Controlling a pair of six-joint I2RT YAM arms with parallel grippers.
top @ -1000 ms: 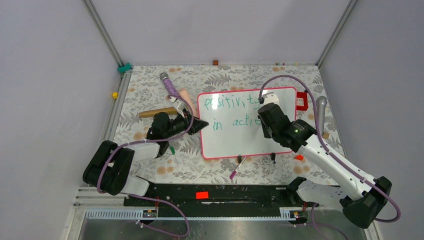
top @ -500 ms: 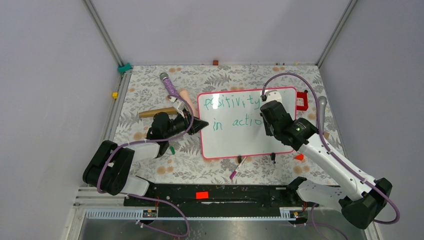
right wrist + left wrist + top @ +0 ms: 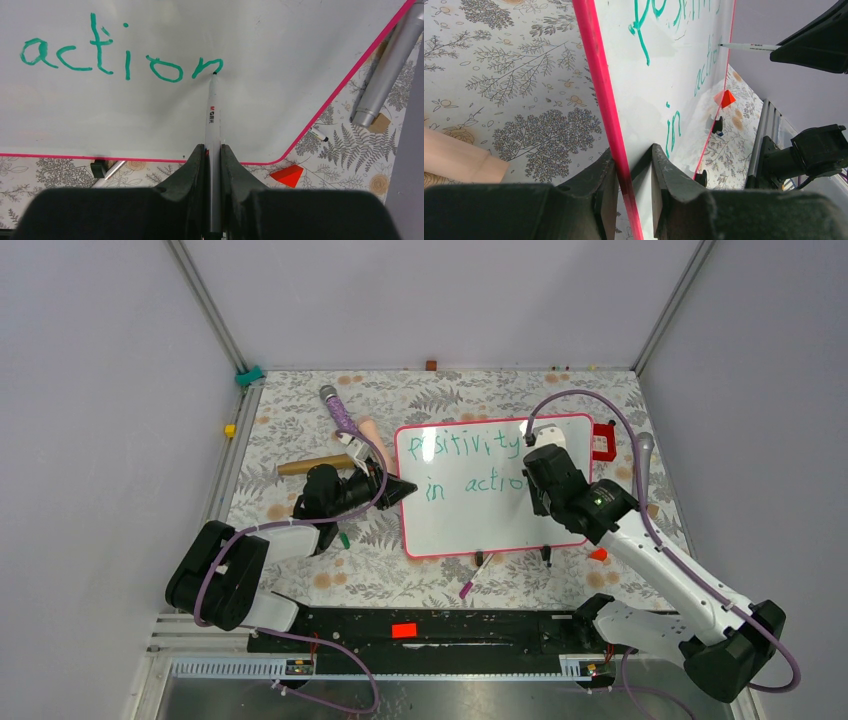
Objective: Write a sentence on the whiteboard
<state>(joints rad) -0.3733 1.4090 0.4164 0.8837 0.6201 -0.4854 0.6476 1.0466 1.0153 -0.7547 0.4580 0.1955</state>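
Pinching whiteboard (image 3: 470,525) edge: left tool (image 3: 631,161); right tool (image 3: 212,150) clamps marker (image 3: 212,110) (tip touching whiteboard).

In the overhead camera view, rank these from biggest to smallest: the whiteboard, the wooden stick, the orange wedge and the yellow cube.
1. whiteboard, by far.
2. wooden stick.
3. orange wedge and yellow cube: both tiny, too alike to rank.

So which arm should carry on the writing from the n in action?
Right. The right gripper is shut on the marker, its tip on the whiteboard at that n. The left gripper is clamped on the whiteboard's pink edge, steadying it.
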